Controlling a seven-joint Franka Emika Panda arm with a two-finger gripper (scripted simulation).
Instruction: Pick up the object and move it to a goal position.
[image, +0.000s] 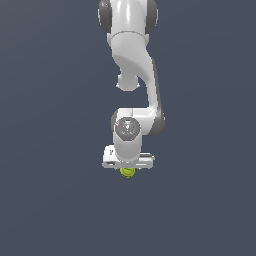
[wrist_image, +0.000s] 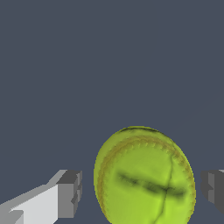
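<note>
Arm folded straight down, pincer (wrist_image: 141, 192) spread apart around ball (wrist_image: 144, 177), fingers (wrist_image: 69, 194) not touching.

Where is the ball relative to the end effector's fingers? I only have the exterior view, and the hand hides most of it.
Observer: In the wrist view the ball sits between the two fingers, a visible gap on each side.
Operator: So the end effector hasn't closed on it?
Observer: No, the jaws stand open; neither pad touches the ball.
Operator: Any markings on it?
Observer: Yes, a dark curved seam and a stitched ring cross its yellow-green surface.
</note>
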